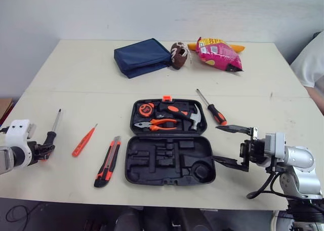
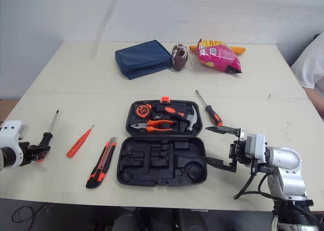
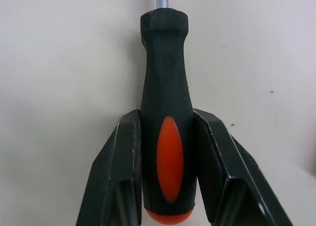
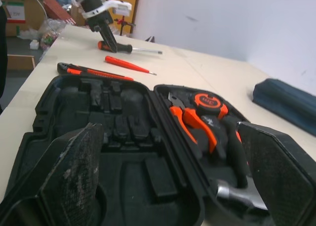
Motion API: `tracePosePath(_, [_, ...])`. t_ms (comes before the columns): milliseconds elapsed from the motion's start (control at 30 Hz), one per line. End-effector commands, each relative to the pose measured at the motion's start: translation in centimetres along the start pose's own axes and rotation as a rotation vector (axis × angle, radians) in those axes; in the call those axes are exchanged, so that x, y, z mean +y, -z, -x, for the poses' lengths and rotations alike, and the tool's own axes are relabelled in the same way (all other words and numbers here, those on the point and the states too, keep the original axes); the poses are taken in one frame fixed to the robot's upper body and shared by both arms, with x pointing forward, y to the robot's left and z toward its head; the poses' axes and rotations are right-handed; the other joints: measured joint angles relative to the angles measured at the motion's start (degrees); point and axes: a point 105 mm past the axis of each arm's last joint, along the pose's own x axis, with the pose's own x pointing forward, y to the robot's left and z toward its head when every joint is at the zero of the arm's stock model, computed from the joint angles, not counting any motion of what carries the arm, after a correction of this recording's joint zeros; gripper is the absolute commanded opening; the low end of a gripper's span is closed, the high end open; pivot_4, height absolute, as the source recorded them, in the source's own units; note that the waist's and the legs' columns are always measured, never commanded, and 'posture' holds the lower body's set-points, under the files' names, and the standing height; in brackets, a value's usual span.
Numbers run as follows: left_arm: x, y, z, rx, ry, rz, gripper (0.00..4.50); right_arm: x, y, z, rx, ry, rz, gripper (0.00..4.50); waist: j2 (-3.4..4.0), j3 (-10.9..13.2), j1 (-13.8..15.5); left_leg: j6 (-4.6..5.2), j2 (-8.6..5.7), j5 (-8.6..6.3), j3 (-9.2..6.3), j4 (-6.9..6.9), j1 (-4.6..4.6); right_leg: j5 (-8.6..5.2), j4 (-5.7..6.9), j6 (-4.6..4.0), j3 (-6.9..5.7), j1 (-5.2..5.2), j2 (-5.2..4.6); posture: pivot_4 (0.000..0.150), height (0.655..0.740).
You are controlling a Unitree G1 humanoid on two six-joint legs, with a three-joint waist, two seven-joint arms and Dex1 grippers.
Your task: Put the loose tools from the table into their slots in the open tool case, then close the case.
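Left gripper (image 1: 44, 151) pinches the ribbed black-orange screwdriver (image 3: 165, 77) handle near the table (image 1: 76, 79) edge. Right gripper (image 1: 217, 143) is spread wide beside the moulded black case (image 1: 152, 163).

Bright even light, faint shadows, mostly sharp
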Motion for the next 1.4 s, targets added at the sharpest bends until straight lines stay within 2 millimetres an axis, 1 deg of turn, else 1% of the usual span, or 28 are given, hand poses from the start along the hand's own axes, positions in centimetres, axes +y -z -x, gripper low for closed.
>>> tracePosePath(33, [-2.7,-5.7,3.6,-0.223,0.113,-0.311,0.78,0.0,0.0,1.3,0.046,0.009,0.012,4.50,-0.25,0.06,0.35,-0.10,0.00,0.06,-0.06,0.02,-0.08,0.00,-0.03,0.00,-0.07,-0.03,-0.02,0.150,0.7400])
tracePosePath(67, [-4.0,-6.3,4.1,-0.225,0.159,-0.417,0.78,-0.1,0.1,1.4,0.056,0.009,0.009,4.50,-0.45,0.09,0.51,-0.11,0.00,0.06,-0.07,0.06,-0.10,0.00,-0.03,0.00,-0.07,-0.02,-0.02,0.150,0.7400])
tracePosePath(100, [-6.0,-6.9,4.6,-0.234,0.228,-0.552,0.78,-0.3,0.2,1.6,0.061,0.018,0.005,4.50,-0.55,0.10,0.70,-0.10,-0.01,0.06,-0.09,0.07,-0.12,0.00,-0.06,0.00,-0.09,-0.01,-0.05,0.150,0.7400])
tracePosePath(133, [-8.8,-7.3,5.1,-0.245,0.342,-0.694,0.78,-0.5,0.3,1.6,0.065,0.023,0.005,4.50,-0.58,0.08,0.85,-0.07,-0.03,0.05,-0.15,0.07,-0.14,0.01,-0.15,0.01,-0.15,0.04,-0.09,0.150,0.7400])
tracePosePath(167, [-11.2,-7.2,5.5,-0.246,0.438,-0.799,0.78,-0.7,0.3,1.6,0.066,0.026,0.004,4.50,-0.56,0.08,1.14,-0.04,-0.05,0.02,-0.20,0.07,-0.13,0.01,-0.22,0.00,-0.21,0.09,-0.15,0.150,0.7400])
tracePosePath(200, [-12.6,-7.1,5.7,-0.245,0.499,-0.858,0.78,-0.8,0.4,1.6,0.067,0.027,0.004,4.50,-0.42,0.07,1.25,-0.04,-0.09,-0.05,-0.22,0.04,-0.12,0.03,-0.34,0.00,-0.23,0.18,-0.19,0.150,0.7400])
tracePosePath(233, [-14.6,-6.8,5.9,-0.249,0.583,-0.944,0.78,-0.9,0.5,1.5,0.067,0.024,0.005,4.50,-0.12,0.03,1.28,-0.08,-0.11,-0.08,-0.20,0.04,-0.12,0.06,-0.44,0.03,-0.23,0.23,-0.22,0.150,0.7400])
tracePosePath(267, [-16.1,-6.5,6.0,-0.241,0.646,-1.020,0.78,-1.0,0.5,1.4,0.066,0.022,0.004,4.50,0.12,0.04,1.31,0.02,-0.11,-0.09,-0.17,0.01,-0.10,0.09,-0.60,0.08,-0.21,0.33,-0.22,0.150,0.7400])
tracePosePath(333, [-18.1,-6.0,6.2,-0.231,0.732,-1.123,0.78,-1.2,0.5,1.3,0.064,0.018,0.004,4.50,0.29,0.15,1.23,0.12,-0.10,-0.11,-0.15,-0.05,-0.02,0.09,-0.77,0.10,-0.20,0.49,-0.15,0.150,0.7400])
tracePosePath(433, [-22.9,-5.8,6.3,-0.241,0.906,-1.272,0.78,-1.5,0.5,1.0,0.058,0.010,0.008,4.50,0.32,0.24,0.95,0.06,0.01,-0.11,-0.18,-0.06,-0.07,0.07,-0.78,0.08,-0.17,0.43,0.08,0.150,0.7400])
tracePosePath(500, [-24.6,-5.5,5.8,-0.200,0.952,-1.355,0.78,-1.8,0.3,0.7,0.054,0.009,0.012,4.50,0.34,0.26,0.88,0.02,0.00,-0.07,-0.24,0.03,-0.13,0.08,-0.74,0.12,-0.16,0.43,0.17,0.150,0.7400])
tracePosePath(567, [-25.6,-5.2,5.2,-0.129,0.985,-1.388,0.78,-2.1,0.0,0.4,0.050,0.010,0.018,4.50,0.35,0.26,0.59,0.02,-0.02,-0.04,-0.17,0.06,-0.11,0.13,-0.73,0.24,0.00,0.43,0.21,0.150,0.7400])
tracePosePath(600, [-26.1,-5.3,4.9,-0.108,0.985,-1.371,0.78,-2.1,-0.1,0.3,0.048,0.013,0.021,4.50,0.36,0.27,0.47,0.02,-0.03,-0.02,-0.14,0.09,-0.10,0.15,-0.72,0.32,0.10,0.44,0.25,0.150,0.7400])
tracePosePath(667, [-27.0,-5.7,4.4,-0.097,0.985,-1.391,0.78,-2.3,-0.4,0.1,0.044,0.022,0.027,4.50,0.34,0.29,0.48,0.02,-0.02,0.00,-0.09,0.11,-0.06,0.15,-0.68,0.37,0.21,0.44,0.28,0.150,0.7400])
tracePosePath(733, [-27.6,-5.2,3.8,-0.017,0.982,-1.435,0.78,-2.2,-0.9,-0.1,0.043,0.027,0.034,4.50,0.31,0.37,0.54,0.03,-0.02,0.02,-0.10,0.20,-0.06,0.12,-0.58,0.41,0.24,0.43,0.30,0.150,0.7400])
tracePosePath(800, [-28.9,-5.7,2.7,-0.032,0.946,-1.418,0.78,-2.0,-1.3,-0.2,0.037,0.038,0.037,4.50,0.33,0.37,0.65,0.03,-0.02,0.03,-0.09,0.20,-0.04,0.11,-0.55,0.44,0.29,0.43,0.30,0.150,0.7400])
tracePosePath(867, [-29.6,-6.2,1.9,-0.034,0.907,-1.417,0.78,-1.8,-1.7,-0.2,0.031,0.049,0.036,4.50,0.32,0.39,0.86,0.04,-0.04,0.04,-0.10,0.26,-0.06,0.06,-0.48,0.49,0.29,0.43,0.29,0.150,0.7400])
tracePosePath(1067, [-29.6,-6.5,0.2,0.000,0.826,-1.456,0.78,-1.3,-1.7,0.3,0.044,0.071,0.028,4.50,0.33,0.40,0.68,0.05,-0.03,0.04,-0.08,0.31,-0.04,0.03,-0.39,0.49,0.34,0.42,0.28,0.150,0.7400])
tracePosePath(1400, [-29.7,-6.2,-0.6,0.039,0.780,-1.447,0.78,-0.7,-1.3,0.5,0.047,0.089,0.019,4.50,0.32,0.41,0.74,0.06,-0.04,0.05,-0.09,0.43,-0.03,0.01,-0.23,0.50,0.33,0.43,0.25,0.150,0.7400])
